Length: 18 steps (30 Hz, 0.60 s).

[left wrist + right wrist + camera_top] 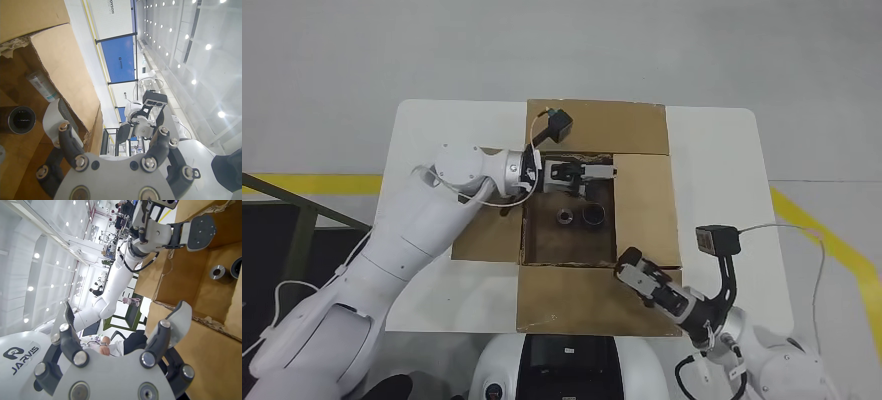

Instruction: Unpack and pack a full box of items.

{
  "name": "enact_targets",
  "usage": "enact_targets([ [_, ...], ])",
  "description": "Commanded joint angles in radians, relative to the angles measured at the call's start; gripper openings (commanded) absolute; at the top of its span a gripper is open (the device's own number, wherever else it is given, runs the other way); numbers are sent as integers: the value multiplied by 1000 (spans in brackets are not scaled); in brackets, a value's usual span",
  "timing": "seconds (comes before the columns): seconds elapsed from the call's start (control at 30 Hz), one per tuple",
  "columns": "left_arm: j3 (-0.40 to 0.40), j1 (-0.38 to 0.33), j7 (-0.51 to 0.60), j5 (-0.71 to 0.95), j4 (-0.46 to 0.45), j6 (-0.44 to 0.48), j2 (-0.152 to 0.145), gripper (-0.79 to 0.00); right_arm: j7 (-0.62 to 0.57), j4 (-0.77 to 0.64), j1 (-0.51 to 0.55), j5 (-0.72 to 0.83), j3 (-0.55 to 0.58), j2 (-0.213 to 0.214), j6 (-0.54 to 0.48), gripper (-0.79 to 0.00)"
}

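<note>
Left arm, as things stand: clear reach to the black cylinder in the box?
Probably yes. The left gripper is open over the box opening, close to the black cylinder, with nothing covering it. The right gripper sits off at the box's near edge.

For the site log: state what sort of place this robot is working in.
Probably a large industrial hall or robotics test floor. It has rows of round ceiling lights set high overhead, big blue wall panels, and a yellow line marked on the grey floor.
</note>
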<state>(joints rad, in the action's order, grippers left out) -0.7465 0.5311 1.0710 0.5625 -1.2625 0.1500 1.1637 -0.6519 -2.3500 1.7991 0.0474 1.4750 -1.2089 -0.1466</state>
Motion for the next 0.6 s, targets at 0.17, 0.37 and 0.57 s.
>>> enact_targets([
  [0.17,42,-7,-44,-38,47,31,30,0,13,0,54,16,-9,4,-35,0],
  [0.37,83,-18,-103,-71,74,57,64,0,12,0,69,29,-47,7,-39,0],
  [0.57,110,-31,-156,-116,94,81,92,0,19,0,60,34,-120,7,-33,0],
])
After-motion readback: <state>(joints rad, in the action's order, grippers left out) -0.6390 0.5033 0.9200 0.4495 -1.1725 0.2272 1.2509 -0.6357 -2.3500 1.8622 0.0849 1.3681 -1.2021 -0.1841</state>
